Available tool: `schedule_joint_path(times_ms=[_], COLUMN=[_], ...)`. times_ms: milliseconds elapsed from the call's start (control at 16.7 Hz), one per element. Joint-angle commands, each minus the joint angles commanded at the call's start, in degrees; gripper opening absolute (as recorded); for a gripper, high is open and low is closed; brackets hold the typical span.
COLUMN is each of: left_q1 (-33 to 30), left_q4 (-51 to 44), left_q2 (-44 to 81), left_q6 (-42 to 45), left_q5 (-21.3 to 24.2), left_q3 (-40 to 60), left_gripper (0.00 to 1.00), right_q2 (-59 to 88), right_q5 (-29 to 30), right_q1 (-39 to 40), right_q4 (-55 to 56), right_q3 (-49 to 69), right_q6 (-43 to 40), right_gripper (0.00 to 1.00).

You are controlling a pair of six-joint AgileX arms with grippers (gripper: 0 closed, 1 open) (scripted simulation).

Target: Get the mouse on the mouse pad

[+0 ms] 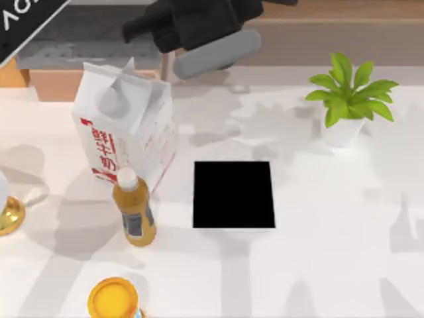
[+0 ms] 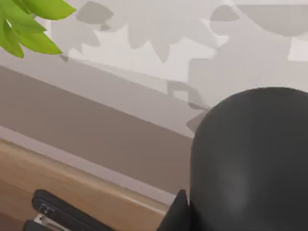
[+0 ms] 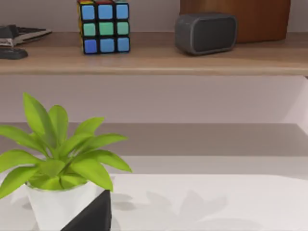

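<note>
The mouse pad (image 1: 234,194) is a flat black near-square mat lying bare in the middle of the table. My left arm (image 1: 192,23) hangs high over the table's back edge, above and behind the pad. In the left wrist view a smooth dark grey rounded body, the mouse (image 2: 250,159), sits very close to the camera. My left gripper (image 2: 192,209) is shut on it, with a black finger (image 2: 177,214) against its side. A black piece of my right gripper (image 3: 91,216) shows in front of the plant pot.
A tall milk carton (image 1: 126,122) and a juice bottle (image 1: 134,211) stand just left of the pad. An orange-capped bottle (image 1: 116,298) is at the front left, a gold object (image 1: 9,215) at the left edge, a potted plant (image 1: 348,99) back right. A shelf (image 3: 154,55) behind holds small items.
</note>
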Motion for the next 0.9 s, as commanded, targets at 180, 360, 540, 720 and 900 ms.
schedule_joint_path(times_ms=[180, 360, 540, 720, 900], left_q1=[-4.62, -6.22, -6.05, -6.04, -5.98], left_q4=[-0.03, -1.23, -2.49, -2.53, -2.39], left_q2=[4.85, 10.51, 14.01, 14.12, 14.14], left_q6=[5.28, 8.31, 9.37, 9.40, 9.44], left_q5=[-0.51, 0.18, 1.07, 1.10, 1.07], left_q3=[-2.27, -5.73, -8.25, -8.33, -8.25], left_gripper=[0.00, 0.00, 0.00, 0.00, 0.00], right_q2=[0.00, 0.00, 0.00, 0.00, 0.00], right_q5=[0.00, 0.00, 0.00, 0.00, 0.00], right_q1=[0.00, 0.00, 0.00, 0.00, 0.00], right_q4=[0.00, 0.00, 0.00, 0.00, 0.00], right_q3=[0.00, 0.00, 0.00, 0.00, 0.00], right_q6=[0.00, 0.00, 0.00, 0.00, 0.00], right_gripper=[1.00, 1.00, 1.00, 1.00, 1.00])
